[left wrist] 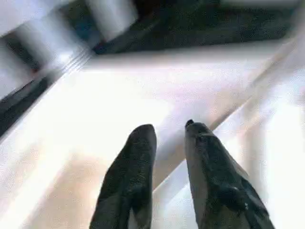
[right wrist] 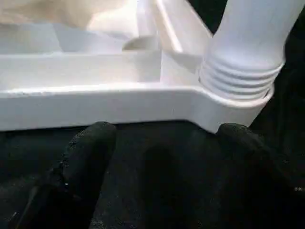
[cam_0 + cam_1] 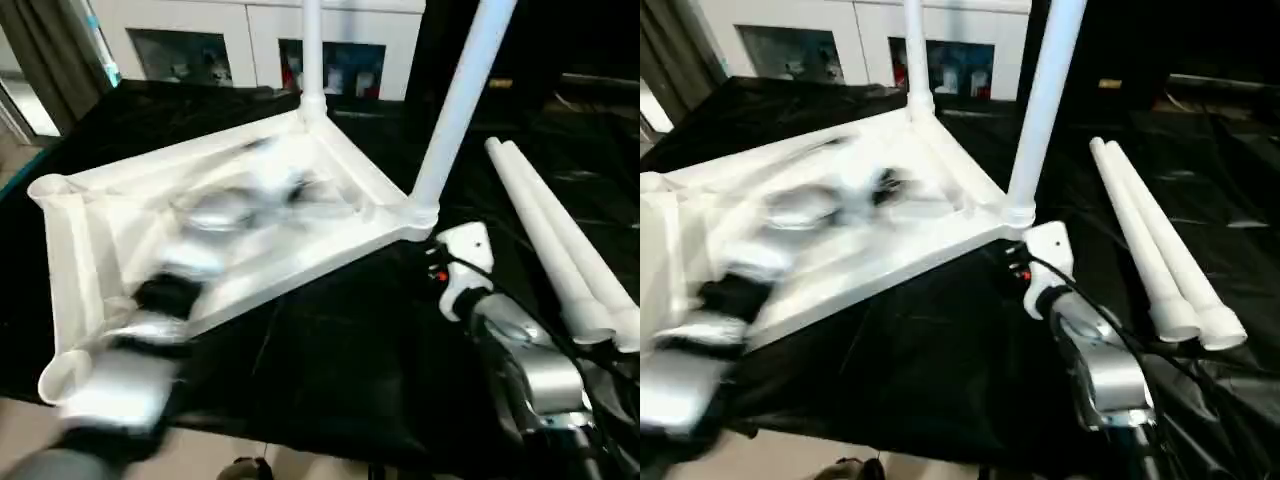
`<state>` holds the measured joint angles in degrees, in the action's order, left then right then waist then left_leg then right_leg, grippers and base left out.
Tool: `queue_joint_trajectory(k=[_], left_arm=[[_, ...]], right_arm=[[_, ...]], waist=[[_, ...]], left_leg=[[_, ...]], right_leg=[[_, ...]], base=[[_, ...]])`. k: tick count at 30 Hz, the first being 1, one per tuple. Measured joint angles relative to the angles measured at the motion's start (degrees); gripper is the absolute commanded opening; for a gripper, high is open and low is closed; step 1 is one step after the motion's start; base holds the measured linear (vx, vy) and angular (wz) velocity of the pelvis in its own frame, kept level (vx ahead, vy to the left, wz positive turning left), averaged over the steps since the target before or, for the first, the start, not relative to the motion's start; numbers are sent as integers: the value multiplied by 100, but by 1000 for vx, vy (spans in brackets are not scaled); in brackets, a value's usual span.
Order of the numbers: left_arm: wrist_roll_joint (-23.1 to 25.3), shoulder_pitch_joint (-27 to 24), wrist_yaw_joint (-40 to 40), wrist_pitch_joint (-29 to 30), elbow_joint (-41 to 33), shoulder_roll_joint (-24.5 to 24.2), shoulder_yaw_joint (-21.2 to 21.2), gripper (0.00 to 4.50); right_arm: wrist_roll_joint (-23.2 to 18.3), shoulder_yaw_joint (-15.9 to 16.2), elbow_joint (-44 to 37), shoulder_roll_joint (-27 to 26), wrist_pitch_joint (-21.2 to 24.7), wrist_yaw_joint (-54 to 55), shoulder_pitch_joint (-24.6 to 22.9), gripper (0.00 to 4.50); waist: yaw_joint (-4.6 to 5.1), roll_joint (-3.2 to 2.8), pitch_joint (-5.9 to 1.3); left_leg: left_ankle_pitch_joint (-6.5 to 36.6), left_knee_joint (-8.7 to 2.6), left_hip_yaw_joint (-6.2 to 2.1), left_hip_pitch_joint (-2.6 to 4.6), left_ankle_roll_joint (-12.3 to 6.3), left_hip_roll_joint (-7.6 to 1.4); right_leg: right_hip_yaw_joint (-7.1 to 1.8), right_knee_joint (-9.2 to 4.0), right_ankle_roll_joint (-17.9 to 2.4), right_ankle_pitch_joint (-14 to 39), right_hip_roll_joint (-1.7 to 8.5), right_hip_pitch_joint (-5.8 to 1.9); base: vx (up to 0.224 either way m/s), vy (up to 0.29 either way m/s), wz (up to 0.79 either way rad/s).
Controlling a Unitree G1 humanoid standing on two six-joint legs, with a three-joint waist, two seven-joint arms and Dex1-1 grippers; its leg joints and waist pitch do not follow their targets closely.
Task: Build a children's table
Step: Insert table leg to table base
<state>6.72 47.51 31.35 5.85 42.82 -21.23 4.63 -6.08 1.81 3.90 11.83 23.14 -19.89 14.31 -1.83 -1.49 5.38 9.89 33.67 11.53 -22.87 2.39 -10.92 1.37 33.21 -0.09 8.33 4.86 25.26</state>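
The children's table top [image 3: 300, 268] lies upside down on a black cloth, ribbed underside up. One white leg [image 3: 462, 100] stands in the corner socket nearest my right arm. Another leg [image 3: 311, 50] stands in the far corner. Two loose legs [image 3: 560, 240] lie side by side on the cloth to the right. My left gripper [image 1: 170, 128] hovers over the ribs of the underside, its fingers a little apart with nothing between them. My right gripper [image 2: 164, 131] stands wide open on the cloth, just in front of the threaded socket [image 2: 238, 78], touching nothing.
The two left corner sockets [image 3: 50, 187] [image 3: 62, 378] hold no leg. The black cloth [image 3: 350, 350] ends at the near edge, with floor beyond. White cabinets [image 3: 200, 40] stand at the back. A black cable runs along my right forearm [image 3: 530, 370].
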Motion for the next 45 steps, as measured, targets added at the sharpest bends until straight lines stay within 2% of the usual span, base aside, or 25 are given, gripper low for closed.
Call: queue_joint_trajectory(k=[3, 5, 7, 11, 14, 20, 26, 31, 38, 41, 45], left_arm=[[214, -240, -91, 455, -413, -616, -93, 176], [430, -345, -127, 796, -563, -1142, -128, 185], [617, -383, -215, 915, -576, -1554, -201, 203], [826, -417, -209, 913, -307, -1857, -112, 213], [867, -514, 53, 894, -88, -1821, 137, 213], [818, -688, 928, 911, -91, -1553, 555, 213], [834, -762, 1860, 981, -465, -1743, 879, 213], [299, -1096, 2801, 1031, -1098, -1691, 924, 213], [-263, -1195, 3839, 877, -1588, -1297, 1137, 213], [-391, -1194, 4043, 865, -1687, -1027, 1219, 213], [-487, -1109, 4225, 868, -1666, -628, 1385, 213]], right_arm=[[5, 126, 259, -29, 45, -70, 261, 386], [23, 197, 429, -32, 33, -86, 432, 386], [84, 206, 698, 5, -9, -107, 531, 386], [203, 257, 1248, -12, -152, -158, 805, 386], [230, 262, 1663, -28, -272, -166, 1134, 386], [319, 280, 2404, -102, -600, -177, 1636, 386], [399, 309, 2907, -108, -841, -183, 1920, 386], [403, 301, 3242, -90, -1021, -198, 2025, 386], [459, 250, 3510, -10, -1209, -287, 2149, 386], [461, 248, 3526, 0, -1252, -291, 2149, 386], [473, 178, 3558, 89, -1268, -292, 2155, 386]], waist=[[-45, 2, 1], [-13, 5, 3], [-42, 5, 3], [-110, 5, 3], [-119, 10, 5], [-110, 12, 7], [-49, 10, 5], [-46, 19, 1], [-68, 21, 0], [-19, 21, 0], [-15, 20, -1]], left_leg=[[0, 3, -1, -9, 1, 2], [-1, 9, -4, -12, 1, -2], [0, 9, -8, -8, 4, -2], [-13, 16, -6, -6, 21, 2], [-20, 32, -6, -6, 30, 3], [-35, 42, -17, -4, 51, -9], [-45, 36, -27, 8, 67, -15], [-45, 38, -22, 5, 66, -12], [-53, 50, -22, 5, 54, -14], [-54, 60, -20, 11, 54, -15], [-55, 72, -21, 21, 54, -16]], right_leg=[[9, -1, -1, 1, 6, -1], [18, 2, -1, 0, 6, -2], [29, 0, -2, 1, 11, -11], [50, 6, -2, 1, 33, -25], [51, 27, -2, 0, 39, -27], [70, 82, -2, 1, 39, -14], [76, 93, -1, 2, 33, -18], [75, 90, -5, 4, 37, -20], [77, 108, -6, 3, 38, -21], [74, 125, -6, 3, 38, -20], [73, 144, -6, 3, 38, -23]], base=[[0, 0, 0], [0, 0, 0], [0, 0, 0], [0, 0, 0], [0, 0, 0], [0, 0, 0], [0, 0, 0], [0, 0, 0], [0, 0, 0], [0, 0, 0], [0, 0, 0]])
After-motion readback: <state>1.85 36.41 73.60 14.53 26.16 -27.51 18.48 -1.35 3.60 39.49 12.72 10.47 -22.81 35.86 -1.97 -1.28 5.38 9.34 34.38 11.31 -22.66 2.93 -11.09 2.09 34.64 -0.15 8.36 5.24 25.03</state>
